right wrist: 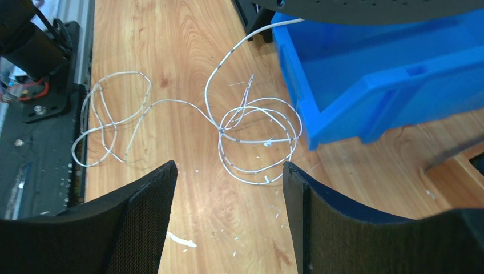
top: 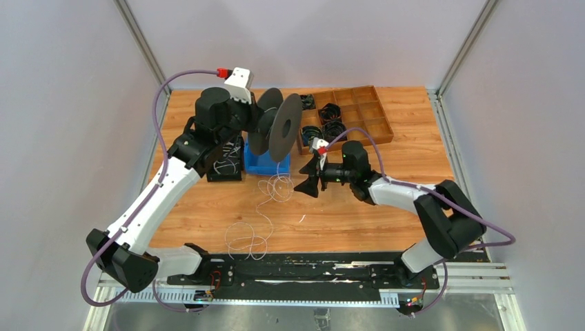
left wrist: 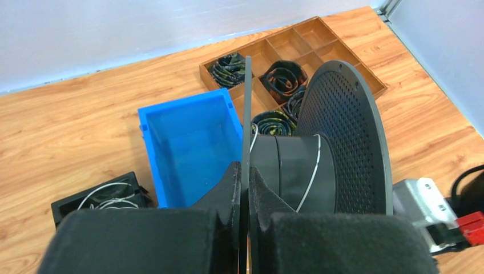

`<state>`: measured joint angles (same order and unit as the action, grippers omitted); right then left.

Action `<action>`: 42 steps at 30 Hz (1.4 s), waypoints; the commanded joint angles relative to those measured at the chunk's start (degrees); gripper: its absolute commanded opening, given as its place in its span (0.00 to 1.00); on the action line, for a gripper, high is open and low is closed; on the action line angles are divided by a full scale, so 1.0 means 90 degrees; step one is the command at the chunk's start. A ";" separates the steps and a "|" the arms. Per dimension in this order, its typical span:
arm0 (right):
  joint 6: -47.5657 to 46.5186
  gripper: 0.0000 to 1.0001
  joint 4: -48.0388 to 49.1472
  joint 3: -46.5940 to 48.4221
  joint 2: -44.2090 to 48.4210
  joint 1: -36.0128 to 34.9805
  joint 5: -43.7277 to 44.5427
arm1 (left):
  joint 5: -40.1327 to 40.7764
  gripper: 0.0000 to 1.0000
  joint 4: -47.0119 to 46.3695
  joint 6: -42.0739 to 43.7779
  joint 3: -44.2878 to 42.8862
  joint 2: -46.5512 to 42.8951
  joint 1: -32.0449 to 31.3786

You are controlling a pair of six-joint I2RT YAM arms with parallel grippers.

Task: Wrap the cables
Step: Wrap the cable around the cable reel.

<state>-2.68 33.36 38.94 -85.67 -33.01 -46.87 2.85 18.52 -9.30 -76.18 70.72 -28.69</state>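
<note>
Left pincer clamped on spool flange, right pincer gaping, empty, cables at 12 o'clock, top end hidden by spool

Both arms are reaching forward, the left raised, the right low.
The left gripper is pinching a black disc by its edge; the right gripper is hanging with jaws spread, holding nothing.
</note>
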 commanded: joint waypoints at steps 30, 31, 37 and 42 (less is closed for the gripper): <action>-0.1625 0.46 0.0511 0.0877 -0.1979 -0.0912 -0.0309 | -0.0452 0.00 -0.0457 -0.0551 -0.0335 -0.0208 0.0410; -0.1615 0.43 0.0520 0.0859 -0.1992 -0.0912 -0.0310 | -0.0462 0.00 -0.0465 -0.0573 -0.0326 -0.0216 0.0435; -0.1524 0.24 0.0282 0.0741 -0.1749 -0.0912 -0.0386 | -0.0373 0.00 -0.0530 -0.0622 -0.0269 -0.0221 0.0568; -0.1385 0.10 -0.0157 0.0675 -0.1249 -0.0923 -0.0439 | -0.0188 0.00 -0.0554 -0.0540 -0.0289 -0.0194 0.0576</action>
<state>-16.10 35.29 45.98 -101.25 -40.16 -49.10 0.01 18.55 -13.74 -76.49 70.65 -23.75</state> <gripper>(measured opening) 0.142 0.043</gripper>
